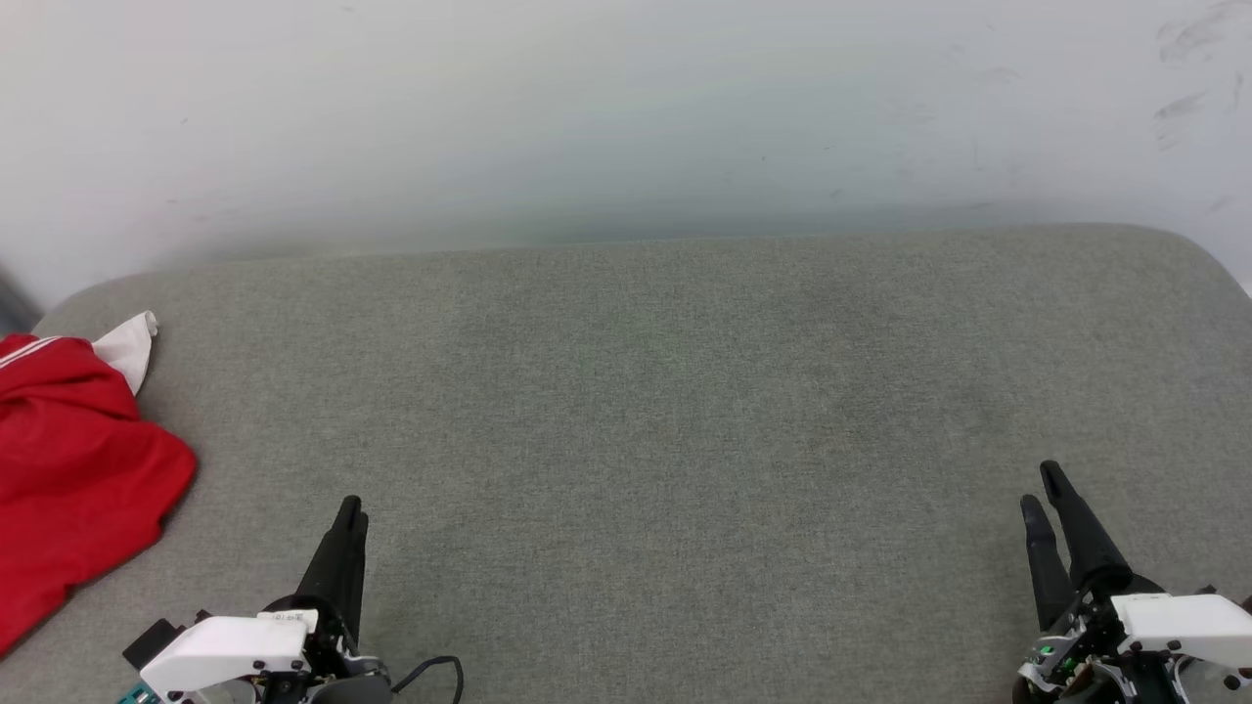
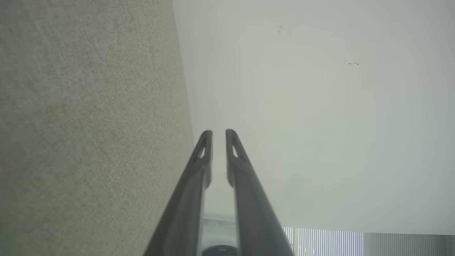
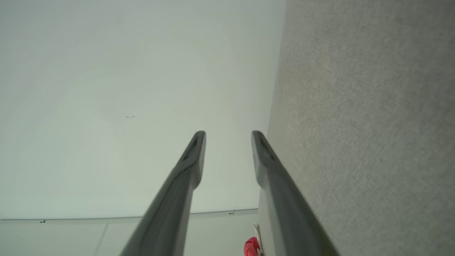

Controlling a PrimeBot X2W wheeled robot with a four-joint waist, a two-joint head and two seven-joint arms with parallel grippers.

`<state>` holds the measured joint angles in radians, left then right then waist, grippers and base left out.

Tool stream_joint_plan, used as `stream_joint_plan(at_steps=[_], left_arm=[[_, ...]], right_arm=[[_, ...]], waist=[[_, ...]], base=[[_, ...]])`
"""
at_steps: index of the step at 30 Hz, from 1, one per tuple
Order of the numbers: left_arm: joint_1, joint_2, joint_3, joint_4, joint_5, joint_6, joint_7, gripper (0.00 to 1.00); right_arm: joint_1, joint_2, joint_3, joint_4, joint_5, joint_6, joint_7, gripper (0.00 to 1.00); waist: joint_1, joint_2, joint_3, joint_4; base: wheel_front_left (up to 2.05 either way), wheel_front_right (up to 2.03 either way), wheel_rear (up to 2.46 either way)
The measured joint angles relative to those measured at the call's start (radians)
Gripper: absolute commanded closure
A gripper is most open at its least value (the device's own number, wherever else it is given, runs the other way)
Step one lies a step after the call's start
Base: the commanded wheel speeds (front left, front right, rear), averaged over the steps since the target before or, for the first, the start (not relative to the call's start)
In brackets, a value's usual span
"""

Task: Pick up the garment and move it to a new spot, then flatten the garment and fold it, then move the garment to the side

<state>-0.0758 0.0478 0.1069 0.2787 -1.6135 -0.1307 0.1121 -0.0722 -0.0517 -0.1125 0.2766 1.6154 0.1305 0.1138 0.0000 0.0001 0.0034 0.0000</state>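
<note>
**Plainly, nothing is held, and the garment (image 1: 78, 479) lies far left**

We see the garment bunched in a red heap at the left edge of the grey padded surface (image 1: 685, 411). A white sleeve (image 1: 132, 347) pokes out at its top, beside a strip of striped trim. Our left gripper (image 1: 350, 510) hangs low at the near left, close to the garment but not touching it. Its fingers stand only a sliver apart, with nothing between them. Our right gripper (image 1: 1041, 487) sits at the near right, well apart from the garment, its fingers plainly spread and empty. Both point toward the pale wall (image 1: 587, 117) behind the surface.
</note>
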Motion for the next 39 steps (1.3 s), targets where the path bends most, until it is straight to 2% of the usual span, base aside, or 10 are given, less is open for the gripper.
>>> stream_joint_plan(at_steps=[15,28,36,39], left_arm=[[0.030,-0.001,0.009,-0.016,0.055,0.000,-0.072,0.00],[0.031,-0.001,0.124,-0.049,0.208,0.000,-0.125,0.00],[0.030,0.000,0.165,-0.160,0.408,0.000,-0.154,0.00],[0.030,0.000,0.160,-0.214,0.488,0.024,-0.165,0.00]], right_arm=[[0.012,0.001,0.044,-0.025,-0.055,0.000,-0.072,0.00],[0.009,0.001,0.018,-0.056,-0.335,0.000,-0.127,0.00],[0.008,0.001,0.053,-0.146,-0.607,0.000,-0.155,0.00],[0.008,0.002,0.071,-0.175,-0.701,0.000,-0.167,0.00]], waist=[[0.0000,0.0000,0.004,-0.003],[0.0000,0.0000,0.012,-0.004],[0.0000,0.0000,0.020,-0.002],[0.0000,0.0000,0.022,-0.002]], base=[[0.00,0.00,0.00],[0.00,0.00,0.00],[0.00,0.00,0.00],[0.00,0.00,0.00]])
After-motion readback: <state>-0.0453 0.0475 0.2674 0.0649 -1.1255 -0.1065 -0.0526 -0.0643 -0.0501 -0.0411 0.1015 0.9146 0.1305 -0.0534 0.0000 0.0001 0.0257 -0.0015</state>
